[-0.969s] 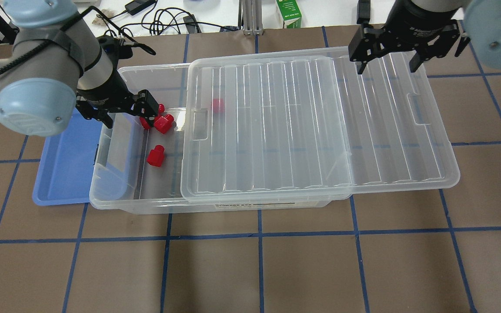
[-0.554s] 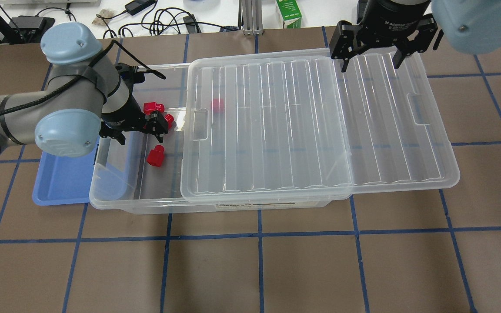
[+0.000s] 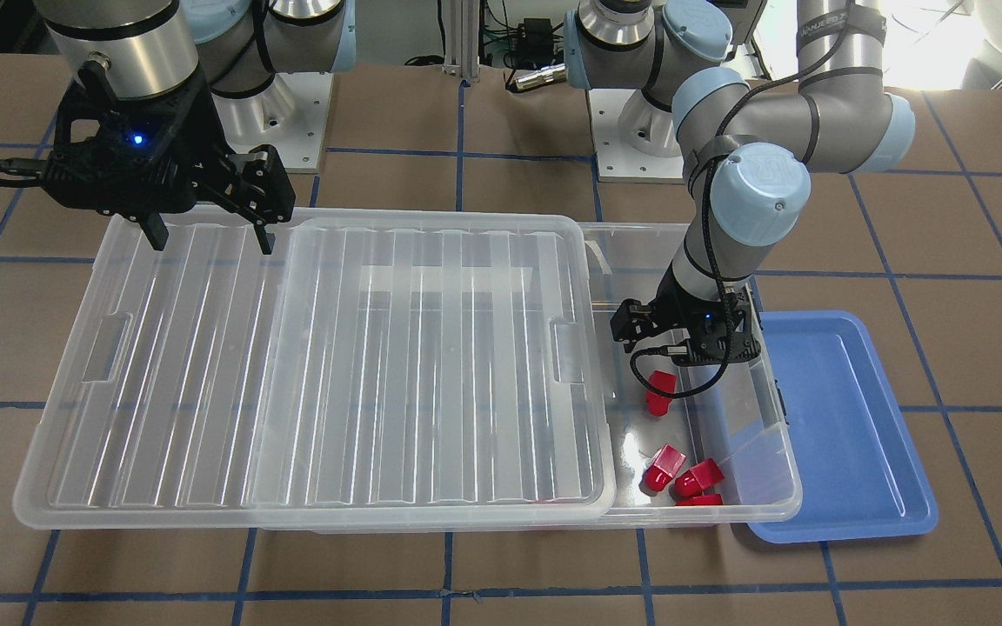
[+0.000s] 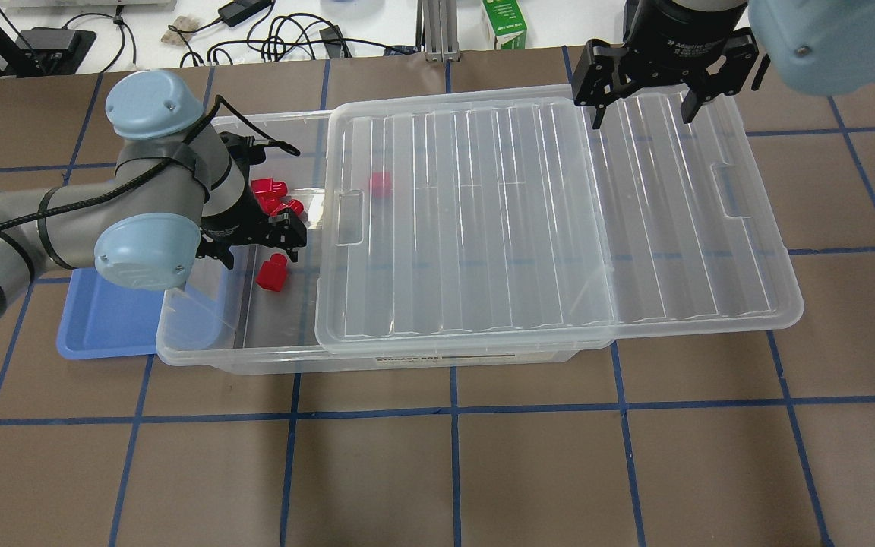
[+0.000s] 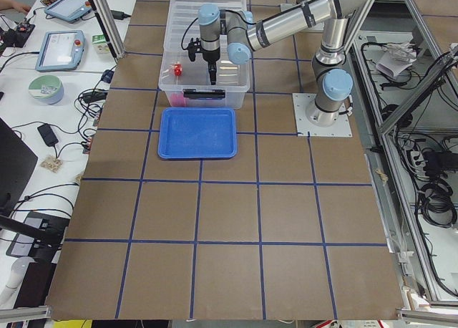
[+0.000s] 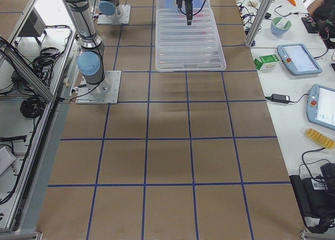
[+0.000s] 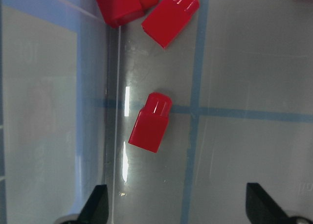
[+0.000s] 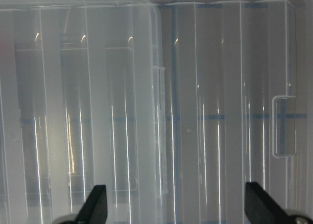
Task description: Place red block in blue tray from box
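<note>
Over the box's (image 4: 255, 355) uncovered end, the left tool (image 7: 178, 205) hangs wide open and empty above the lone red block (image 7: 150, 123) on the box floor. The pick looks to be the step in hand. The next move likely calls for descending, straddling the block, closing, then carrying it toward 9 o'clock to the blue tray (image 4: 103, 323). The right tool (image 4: 641, 118) gapes empty over the lid (image 4: 483, 228).

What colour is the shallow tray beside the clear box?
The tray is plain blue, clearest in the exterior front-facing view.
</note>
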